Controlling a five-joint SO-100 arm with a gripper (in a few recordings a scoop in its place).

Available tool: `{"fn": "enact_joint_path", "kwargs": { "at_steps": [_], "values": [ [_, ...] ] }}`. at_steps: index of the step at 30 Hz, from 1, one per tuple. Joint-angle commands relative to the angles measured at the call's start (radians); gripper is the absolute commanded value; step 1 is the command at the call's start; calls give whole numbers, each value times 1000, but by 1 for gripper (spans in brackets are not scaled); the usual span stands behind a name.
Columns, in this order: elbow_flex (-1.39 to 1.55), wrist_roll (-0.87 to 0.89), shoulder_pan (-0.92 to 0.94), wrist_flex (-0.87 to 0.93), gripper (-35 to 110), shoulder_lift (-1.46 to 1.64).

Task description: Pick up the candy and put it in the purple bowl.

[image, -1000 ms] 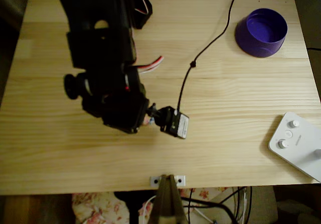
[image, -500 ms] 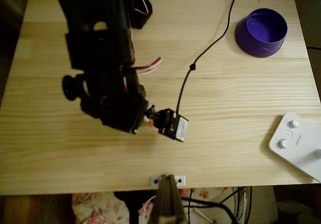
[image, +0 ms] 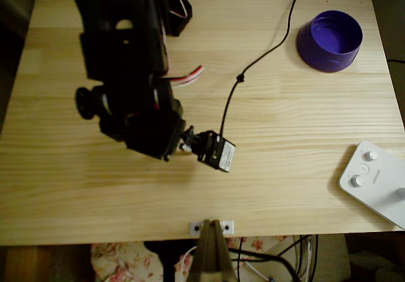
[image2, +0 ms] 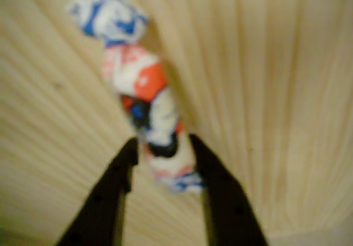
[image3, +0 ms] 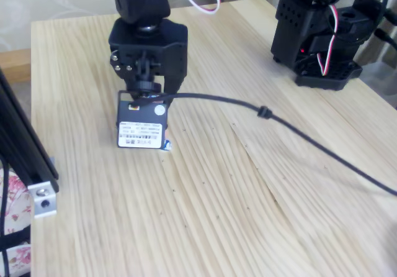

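Pale pine boards make the table [image: 285,111] that I work over. In the wrist view I see the small wrapped candy [image2: 142,100], whitish with orange, red and dark blue marks, lying on the wood with its lower twisted end between the two black fingers of the gripper [image2: 163,156]. The jaws stand only a little apart, one finger [image2: 122,169] on each side of the wrapper and very close to it; the picture is blurred, so I cannot tell if they press the candy or only stand beside it. In the fixed view a small bit of blue and white wrapper [image3: 166,144] shows at the lower corner of the black wrist camera with the white label [image3: 142,130], low over the table.

From overhead, the black arm [image: 130,73] reaches to the left half of the table, and the round deep-purple plastic bowl [image: 330,40] stands at the far right corner, well apart from the gripper. A white button device [image: 374,182] lies at the right edge.
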Motion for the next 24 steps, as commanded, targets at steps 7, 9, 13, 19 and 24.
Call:
{"fn": "enact_joint_path", "kwargs": {
  "at_steps": [7,9,13,19,24],
  "values": [
    [-15,-100,71,0,20,132],
    [-51,-84,74,6,21,132],
    [-101,-49,52,23,21,144],
    [-170,-2,14,23,21,137],
    [-160,8,-46,80,22,152]
  ]
}}
